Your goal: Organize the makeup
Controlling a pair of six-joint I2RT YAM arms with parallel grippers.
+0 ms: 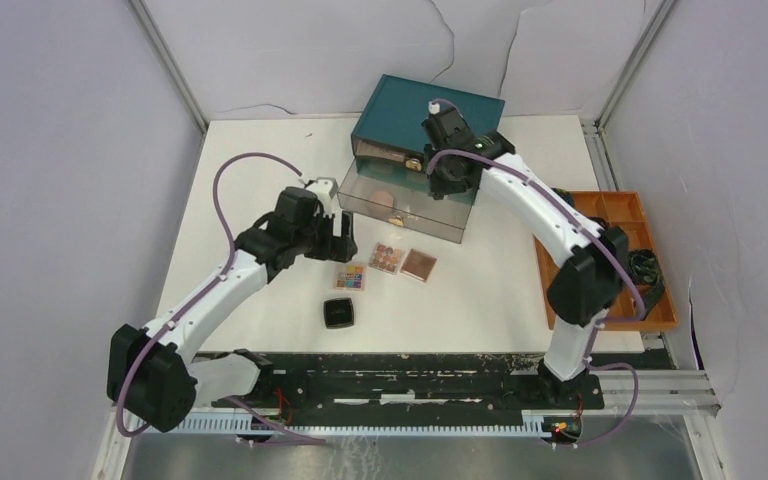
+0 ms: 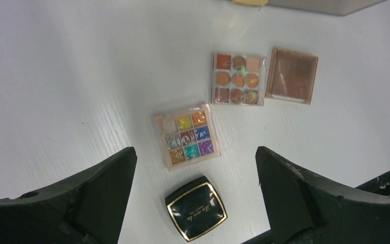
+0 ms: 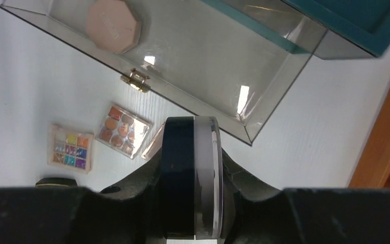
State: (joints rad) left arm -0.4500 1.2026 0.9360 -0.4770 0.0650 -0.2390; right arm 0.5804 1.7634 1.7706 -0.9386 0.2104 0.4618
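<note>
Four pieces of makeup lie on the white table: a colourful glitter palette (image 1: 350,276) (image 2: 187,135), an orange-tone palette (image 1: 386,258) (image 2: 237,79), a rose-brown square compact (image 1: 419,264) (image 2: 291,75) and a black square compact (image 1: 338,313) (image 2: 196,208). My left gripper (image 1: 345,238) (image 2: 195,158) is open and empty, hovering above them. My right gripper (image 1: 438,172) (image 3: 191,175) is shut on a dark blue round compact (image 3: 177,152), held edge-on over the open clear drawer (image 3: 264,101). A pink octagonal compact (image 3: 114,24) (image 1: 384,198) lies in that drawer.
The teal drawer box (image 1: 430,110) stands at the back centre with its clear lower drawer (image 1: 405,215) pulled out toward me. An orange tray (image 1: 660,310) holding black coiled cables (image 1: 645,265) sits at the right edge. White walls enclose the table.
</note>
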